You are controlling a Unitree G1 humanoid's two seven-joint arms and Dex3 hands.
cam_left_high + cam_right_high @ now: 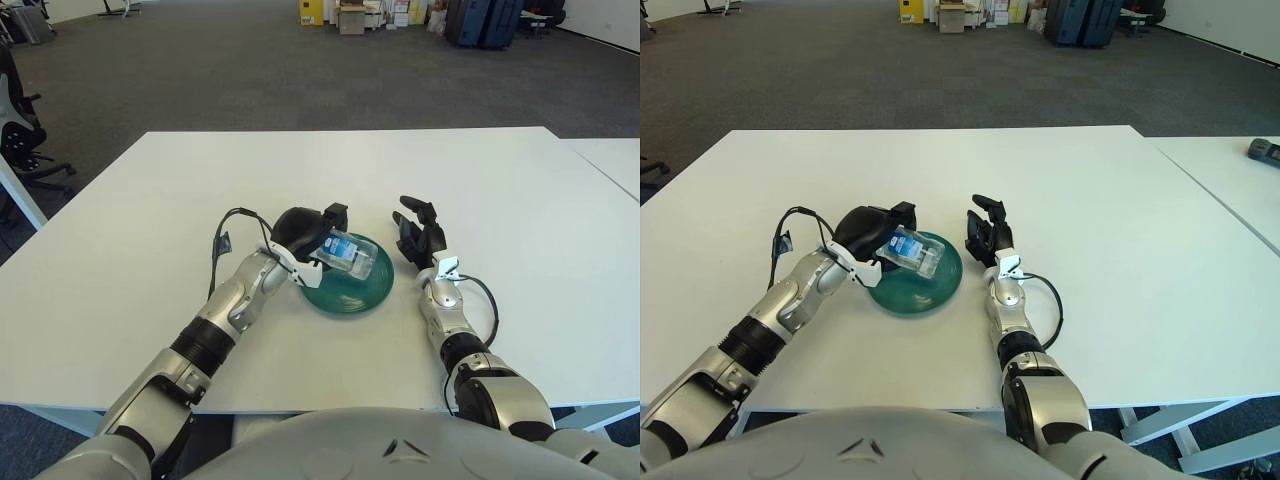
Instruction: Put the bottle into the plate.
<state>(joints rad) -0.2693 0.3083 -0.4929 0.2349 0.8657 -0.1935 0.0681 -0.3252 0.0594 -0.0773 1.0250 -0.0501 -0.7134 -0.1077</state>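
Note:
A clear plastic bottle (347,253) with a blue label lies tilted over the teal plate (352,291) near the middle of the white table. My left hand (303,232) is shut on the bottle's left end and holds it above the plate's left rim. My right hand (420,238) shows just to the right of the plate with its fingers spread and holding nothing. In the right eye view the bottle (914,252) sits over the plate (930,285) the same way.
The white table (500,200) stretches wide on all sides of the plate. A second white table (610,160) adjoins at the right. An office chair (20,130) stands off the table's left edge.

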